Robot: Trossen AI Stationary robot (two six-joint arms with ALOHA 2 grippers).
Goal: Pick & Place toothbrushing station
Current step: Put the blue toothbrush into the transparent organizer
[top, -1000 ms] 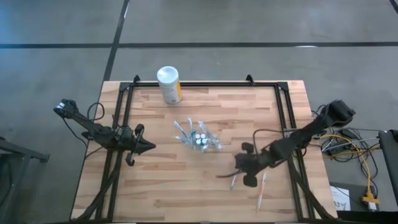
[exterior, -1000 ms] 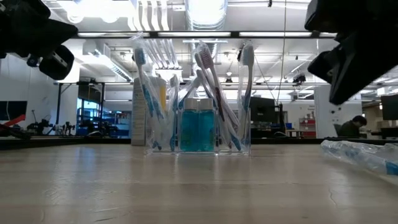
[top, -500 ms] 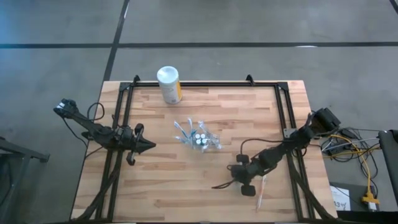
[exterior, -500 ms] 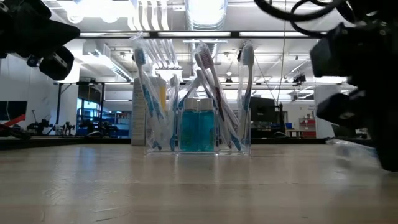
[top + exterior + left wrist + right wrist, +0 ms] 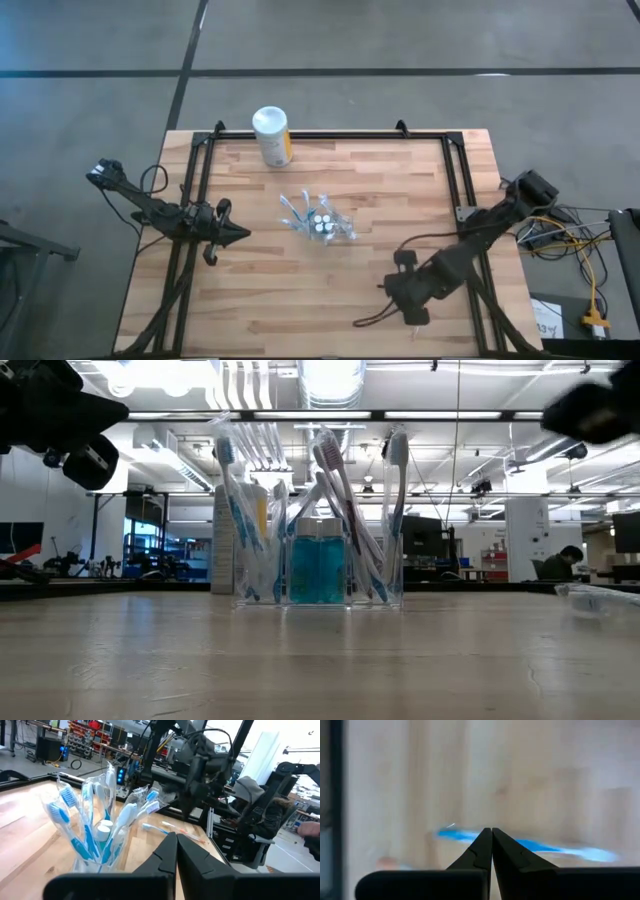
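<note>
A clear plastic cup [image 5: 320,223] stands on its base mid-table. It holds several white and light-blue toothbrushes [image 5: 240,520] and a teal tube [image 5: 318,568]. My left gripper [image 5: 240,236] is shut and empty, left of the cup, pointing at it [image 5: 95,835]. My right gripper [image 5: 403,300] is shut near the table's front right. In the right wrist view its tips [image 5: 491,831] stand over a blue toothbrush [image 5: 545,847] lying flat on the wood. A wrapped toothbrush [image 5: 600,598] lies at the right. My right gripper points its shut fingers down at the blue toothbrush's handle [image 5: 530,845], which lies flat on the table across the fingers. I cannot tell whether the tips touch it.
A white canister with a yellow label [image 5: 271,136] stands at the table's far edge, left of centre. Black rails [image 5: 455,180] run along the table's left, right and far sides. Loose toothbrushes [image 5: 167,827] lie on the wood right of the cup.
My right gripper has gone toward the table's near edge and a little to the right, staying shut. In the low view it has mostly left the picture at the top right corner. The cup and my left arm have kept still.
</note>
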